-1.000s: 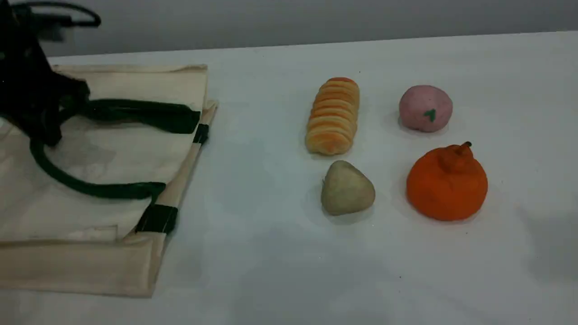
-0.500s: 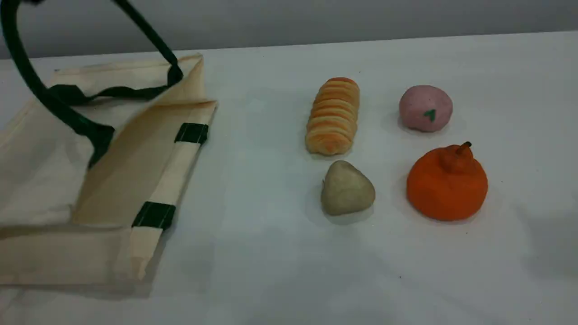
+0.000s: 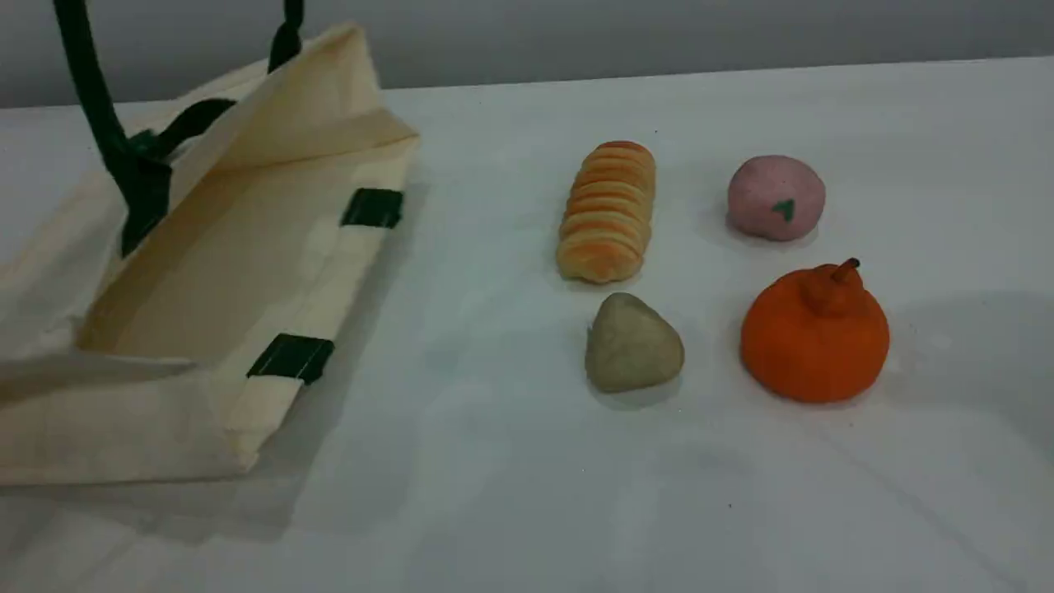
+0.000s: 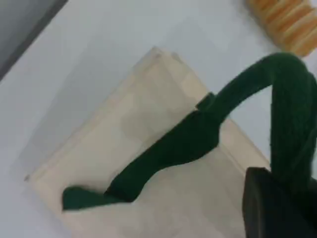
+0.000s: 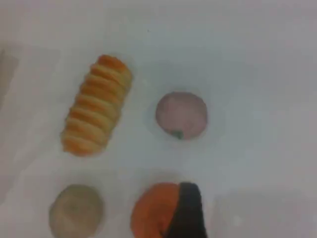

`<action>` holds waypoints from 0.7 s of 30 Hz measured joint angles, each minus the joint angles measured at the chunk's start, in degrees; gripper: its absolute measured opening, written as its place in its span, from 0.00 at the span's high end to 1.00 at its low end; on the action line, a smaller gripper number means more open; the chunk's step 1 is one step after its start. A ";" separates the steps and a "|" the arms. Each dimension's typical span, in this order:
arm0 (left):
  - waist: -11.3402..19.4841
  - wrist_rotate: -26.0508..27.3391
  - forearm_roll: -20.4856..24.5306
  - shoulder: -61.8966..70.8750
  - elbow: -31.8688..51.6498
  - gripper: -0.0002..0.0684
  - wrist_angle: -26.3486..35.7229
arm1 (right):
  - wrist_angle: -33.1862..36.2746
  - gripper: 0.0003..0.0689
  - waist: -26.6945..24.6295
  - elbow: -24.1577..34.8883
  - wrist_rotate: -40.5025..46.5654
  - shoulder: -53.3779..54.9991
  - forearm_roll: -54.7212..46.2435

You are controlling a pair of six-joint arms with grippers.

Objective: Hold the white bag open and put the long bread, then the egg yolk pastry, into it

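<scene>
The white bag (image 3: 247,247) lies at the table's left, its mouth facing the food. One green handle (image 3: 90,91) is pulled straight up out of the scene view, lifting the bag's upper side. In the left wrist view, my left gripper (image 4: 282,198) is shut on that handle (image 4: 247,84) above the bag (image 4: 124,124). The long bread (image 3: 608,212) lies mid-table, and the egg yolk pastry (image 3: 632,344) sits just in front of it. My right gripper (image 5: 190,213) hangs shut and empty over the food, with the bread (image 5: 95,105) and pastry (image 5: 76,210) to its left.
A pink ball with a green mark (image 3: 776,198) and an orange stemmed fruit (image 3: 813,333) stand right of the bread and pastry. The right fingertip overlaps the orange fruit (image 5: 151,213) in the right wrist view. The bag's second handle (image 3: 189,123) lies slack inside the mouth.
The left arm has risen out of the scene view with the handle. The bag's upper side has gone up with it and the mouth gapes wider. The food has not moved.
</scene>
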 joint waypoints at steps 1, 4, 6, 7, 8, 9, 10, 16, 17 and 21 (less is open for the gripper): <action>-0.68 0.00 0.00 -0.52 0.00 0.88 0.00 | -0.50 0.20 0.00 0.00 0.00 1.19 0.33; -3.05 0.25 0.81 -1.59 0.00 0.88 0.00 | -1.03 0.20 0.00 0.00 -1.46 5.27 1.22; -3.93 0.25 2.73 -2.20 0.00 0.88 -0.07 | -1.67 0.20 0.00 0.00 -2.44 7.44 1.22; -3.99 0.00 3.47 -2.48 0.00 0.88 -0.07 | -2.12 0.20 0.00 0.00 -2.44 8.48 1.22; -3.99 -0.14 3.85 -2.82 0.00 0.88 -0.07 | -2.65 0.20 0.00 0.00 -2.44 9.26 1.35; -3.93 -0.14 4.22 -3.19 0.00 0.88 -0.12 | -3.25 0.20 0.00 0.00 -2.44 10.15 1.70; -3.93 -0.14 4.31 -3.58 0.00 0.88 -0.12 | -3.82 0.20 0.00 0.00 -2.44 10.96 2.57; -3.93 1.19 3.77 -7.16 0.05 0.88 -0.12 | -4.76 0.20 1.29 0.00 -8.61 15.03 8.84; -3.93 1.19 3.45 -7.87 0.10 0.88 -0.12 | -5.60 0.20 1.87 0.00 -9.79 15.71 10.36; -3.98 1.62 0.83 -9.18 0.10 0.88 -0.06 | -8.13 0.20 4.79 -0.95 -15.33 18.86 16.29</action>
